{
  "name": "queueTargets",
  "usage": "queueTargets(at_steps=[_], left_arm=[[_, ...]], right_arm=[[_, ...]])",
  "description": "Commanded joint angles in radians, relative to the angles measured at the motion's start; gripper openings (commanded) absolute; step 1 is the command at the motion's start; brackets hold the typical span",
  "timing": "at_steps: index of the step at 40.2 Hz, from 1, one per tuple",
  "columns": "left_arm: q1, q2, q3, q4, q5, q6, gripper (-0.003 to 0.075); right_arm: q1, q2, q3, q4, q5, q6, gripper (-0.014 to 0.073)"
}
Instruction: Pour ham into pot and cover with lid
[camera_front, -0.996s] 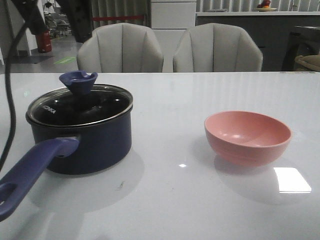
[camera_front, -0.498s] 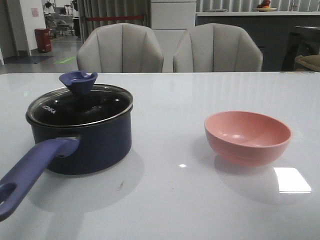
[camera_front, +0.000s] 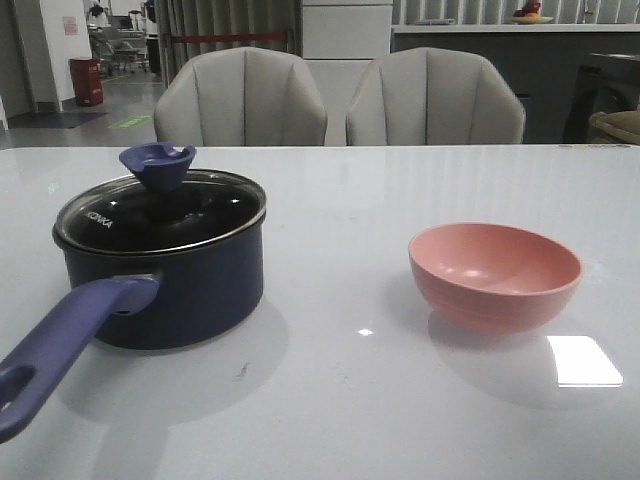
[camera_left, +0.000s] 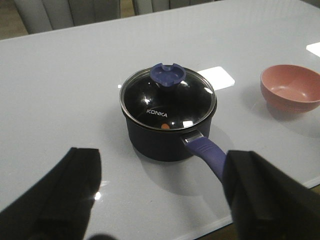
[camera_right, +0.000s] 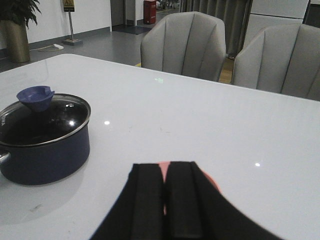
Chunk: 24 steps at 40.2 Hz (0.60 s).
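Gone from the front view is the dark arm. Left pincer (camera_left: 160, 200) gapes; right pincer (camera_right: 167, 200) is pressed together. Breakable glass lid (camera_front: 160, 212) is best taken by its knob (camera_front: 157, 163).

Wide bare stretch of glossy white tabletop (camera_front: 340, 190) between the dark navy saucepan (camera_front: 190, 290) and the empty pink bowl (camera_front: 495, 275), well apart from each other. Saucepan mouth closed off by the round clear glass lid with metal rim (camera_front: 160, 215), its purple-blue notched knob (camera_front: 157, 165) standing up clear above it. Long purple-blue handle (camera_front: 60, 340) jutting out toward the near left table edge, barring a low pass there. Two grey padded chairs (camera_front: 340, 100) lined up behind the far edge. Open surface right of the bowl and in front of both vessels.
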<state>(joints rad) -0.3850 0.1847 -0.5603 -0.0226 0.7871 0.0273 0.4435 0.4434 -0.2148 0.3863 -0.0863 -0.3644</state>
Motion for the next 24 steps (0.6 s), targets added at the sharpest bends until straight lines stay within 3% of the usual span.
queueTargets(at_steps=[1, 8, 24], left_arm=[[0.002, -0.090, 0.026, -0.007, -0.093, -0.010, 0.0378], [0.002, -0.210, 0.080, -0.007, -0.112, -0.010, 0.0104], [0.002, -0.204, 0.090, -0.009, -0.129, -0.010, 0.0119]], right_arm=[[0.002, 0.004, -0.030, -0.002, -0.073, -0.007, 0.0148], [0.002, 0.004, -0.030, -0.002, -0.073, -0.007, 0.0148], [0.002, 0.004, -0.030, -0.002, -0.073, -0.007, 0.0148]])
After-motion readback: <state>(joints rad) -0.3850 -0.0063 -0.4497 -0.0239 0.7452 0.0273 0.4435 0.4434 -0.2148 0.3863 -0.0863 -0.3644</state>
